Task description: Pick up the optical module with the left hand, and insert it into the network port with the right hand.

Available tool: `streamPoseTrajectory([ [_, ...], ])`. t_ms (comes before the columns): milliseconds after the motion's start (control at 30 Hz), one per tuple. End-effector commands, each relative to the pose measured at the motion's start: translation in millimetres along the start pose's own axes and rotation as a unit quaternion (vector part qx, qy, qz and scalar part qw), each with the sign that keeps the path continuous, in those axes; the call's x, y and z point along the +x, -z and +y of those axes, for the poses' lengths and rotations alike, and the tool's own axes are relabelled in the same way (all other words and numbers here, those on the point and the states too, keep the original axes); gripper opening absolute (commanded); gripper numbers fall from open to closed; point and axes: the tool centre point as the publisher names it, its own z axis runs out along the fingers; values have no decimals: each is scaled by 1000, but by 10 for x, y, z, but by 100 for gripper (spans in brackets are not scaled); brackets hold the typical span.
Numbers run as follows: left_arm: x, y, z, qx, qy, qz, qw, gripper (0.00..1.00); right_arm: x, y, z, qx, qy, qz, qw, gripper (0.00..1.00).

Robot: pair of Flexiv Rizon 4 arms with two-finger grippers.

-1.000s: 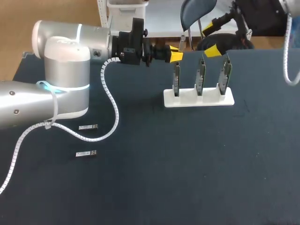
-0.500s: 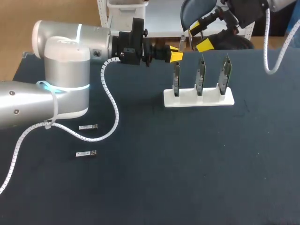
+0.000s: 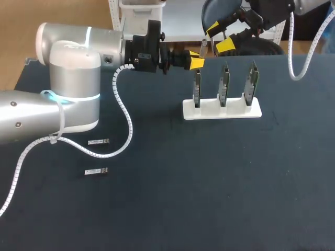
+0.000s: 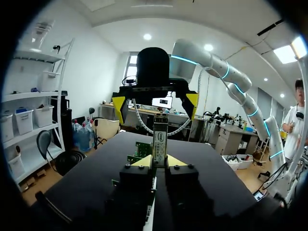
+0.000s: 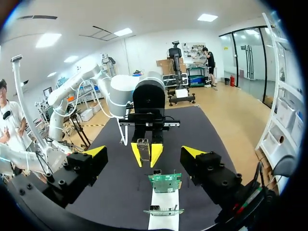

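roughly halfway: the module is lifted by the left arm, and the handover to the right arm is not yet made.

the left gripper is clamped on the optical module, holding it upright in the air just behind the white stand. the right gripper faces the module from close by, its yellow fingers spread wide and touching nothing. three green boards stand upright in the stand; the network port seems to sit on one of them, though it is too small to make out. two spare modules lie flat on the table near the left arm. left to do, as i judge: the right fingers close on the module, the left lets go, then insertion.
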Motion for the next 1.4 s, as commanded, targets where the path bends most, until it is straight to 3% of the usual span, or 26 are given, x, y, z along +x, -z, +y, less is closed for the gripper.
streamPoseTrajectory([
  [33, 4, 2, -1, 0, 0, -1, 1000, 0, 13, -34, 137, 67, 2, -3, 998, 100],
  [500, 4, 2, -1, 0, 0, -1, 1000, 0, -23, -139, 168, 84, -3, -9, 996, 100],
  [1400, 4, 2, -1, 0, 0, -1, 1000, 0, -89, -233, 92, 52, 3, -2, 999, 100],
])
